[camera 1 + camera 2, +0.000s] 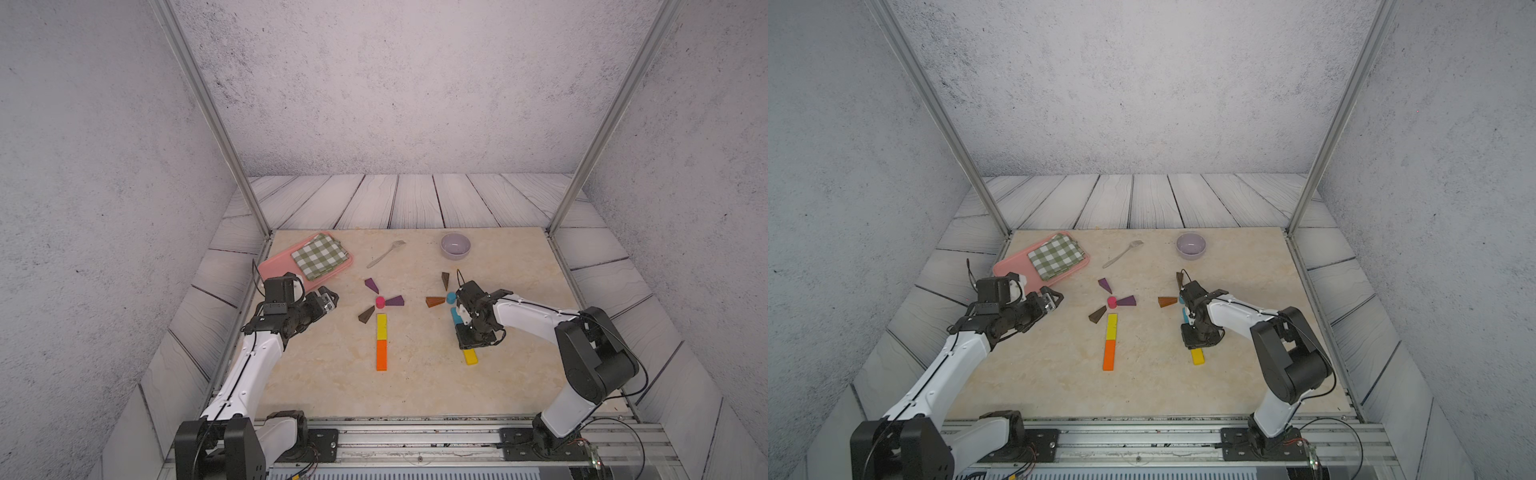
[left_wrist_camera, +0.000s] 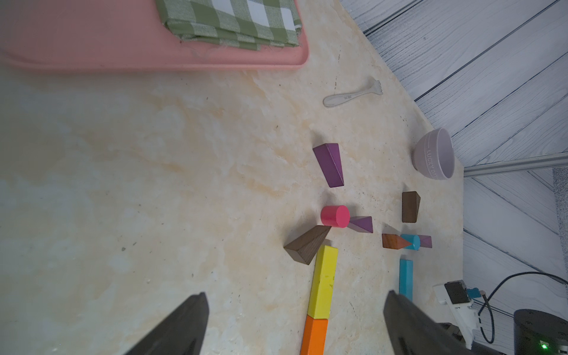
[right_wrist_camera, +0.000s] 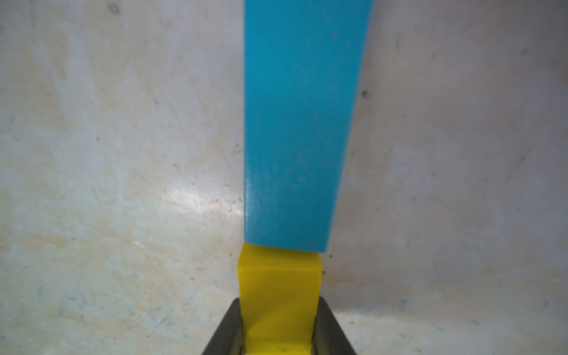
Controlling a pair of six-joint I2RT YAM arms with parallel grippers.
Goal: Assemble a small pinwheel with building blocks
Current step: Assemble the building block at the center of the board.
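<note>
Two groups of building blocks lie on the marble table. At mid-table a pink cylinder [image 1: 380, 302] sits among two purple wedges [image 1: 372, 285] and a brown wedge [image 1: 366, 314], above a yellow bar [image 1: 381, 326] joined end to end with an orange bar [image 1: 381, 354]. To the right, a blue cylinder [image 1: 451, 297] has brown wedges [image 1: 435, 301] beside it and a blue bar [image 3: 301, 123] below it. My right gripper [image 3: 279, 302] is around a second yellow bar [image 3: 279, 276], whose end meets the blue bar. My left gripper [image 2: 296, 296] hovers open and empty, left of the pink group.
A pink tray [image 1: 274, 266] holding a green checked cloth [image 1: 319, 255] lies at the back left, close to my left arm. A metal fork [image 1: 386, 253] and a lilac bowl [image 1: 455, 245] rest near the back edge. Metal frame posts stand at both back corners.
</note>
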